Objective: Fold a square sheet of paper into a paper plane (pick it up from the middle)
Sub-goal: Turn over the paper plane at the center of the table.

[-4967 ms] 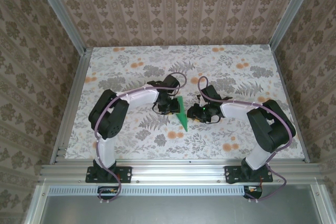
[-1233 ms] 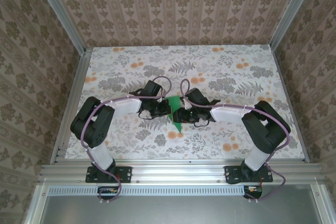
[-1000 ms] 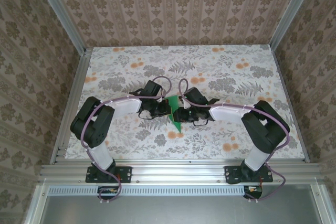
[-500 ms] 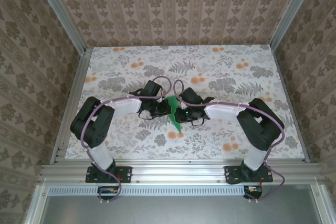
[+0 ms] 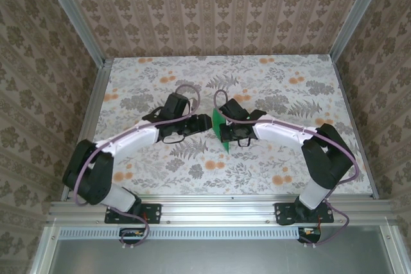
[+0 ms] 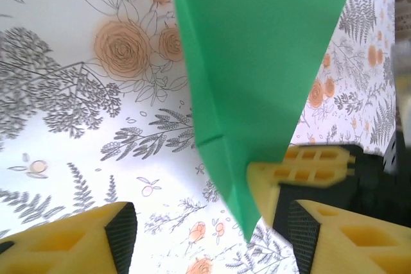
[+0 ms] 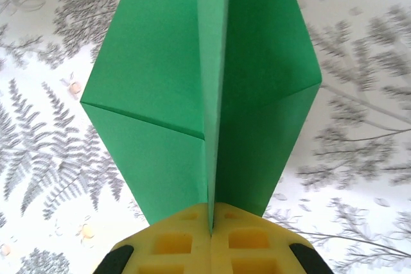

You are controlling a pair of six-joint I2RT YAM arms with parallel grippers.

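The left arm (image 5: 128, 142) comes from the near left corner and reaches toward the middle of the flowery worktop (image 5: 282, 81). At its end, the left claw (image 5: 191, 124) sits just to the left of the green paper. In the left wrist view its two yellow fingers (image 6: 96, 242) are wide apart. They touch nothing and hold nothing.

In the middle is the paper plane (image 5: 221, 129). It is bright green and folded into a slim shape with a sharp tip. From above, the tip points to the near side. In the right wrist view the paper spreads out like two wings, one on each side of a long fold down the middle. A slanted crease runs across the left wing. The left wrist view shows one wide corner up high and the sharp tip low down, between the open fingers but not touching them. I cannot tell if the tip touches the worktop.

Just to the right, the right claw (image 7: 210, 235) is clamped on the paper plane. Its yellow fingers are pressed together with the middle fold pinched between them. The right arm (image 5: 289, 133) bends back to the near right corner.
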